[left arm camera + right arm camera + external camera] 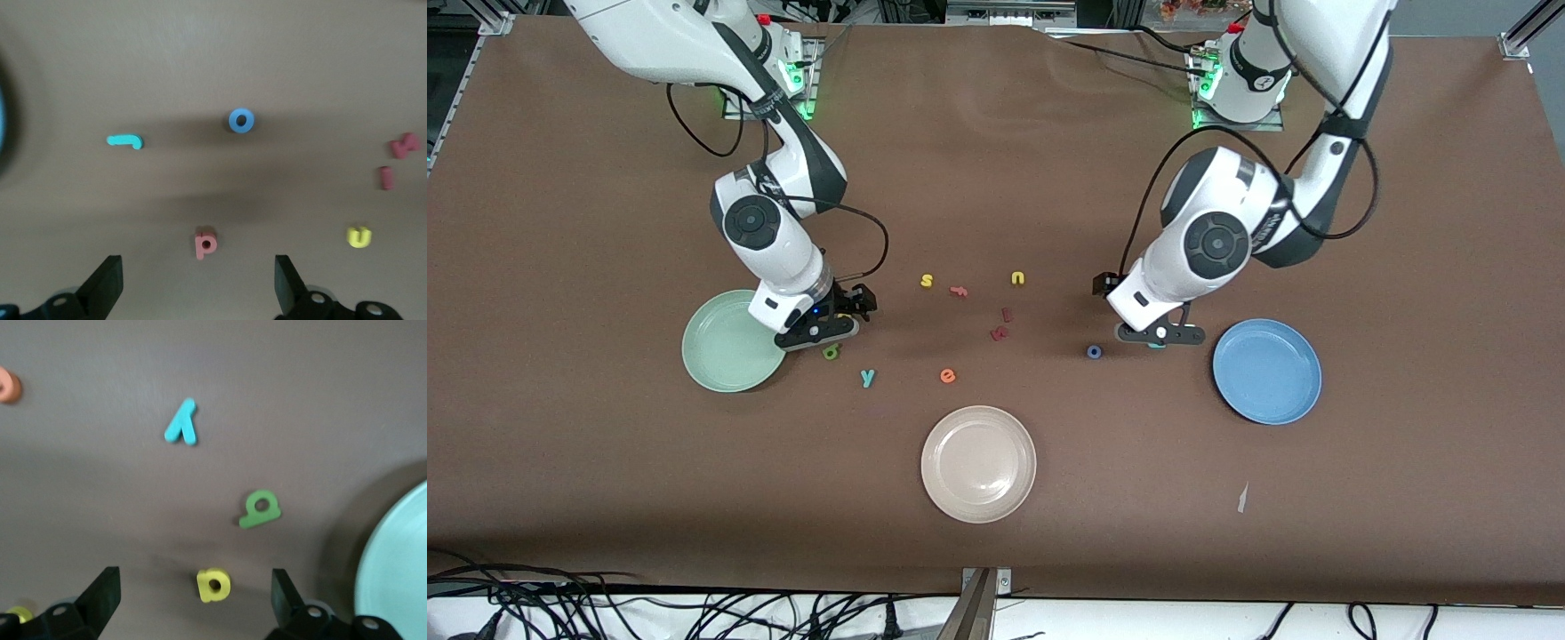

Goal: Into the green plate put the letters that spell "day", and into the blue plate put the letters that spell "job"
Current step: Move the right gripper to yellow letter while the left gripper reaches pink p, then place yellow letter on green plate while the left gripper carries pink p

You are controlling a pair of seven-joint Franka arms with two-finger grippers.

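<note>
Meanwhile both grippers (jaws wide, nothing held) hover: left gripper (pixel 197 287) over salmon "b" (pixel 205 244), right gripper (pixel 193 603) over yellow "a" (pixel 213 585).

Bright even overhead light, soft shadows under both arms, glare on cream plate (pixel 978 462), wrist views blurred

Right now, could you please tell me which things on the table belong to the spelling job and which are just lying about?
Belong to the job:
- yellow "a", green "d", teal "y"
- teal "j", blue "o", salmon-pink "b"
- green plate, blue plate

Just lying about:
- yellow "s"
- yellow "u"
- orange "e"
- pink "f"
- dark red letters
- cream-white plate
</note>
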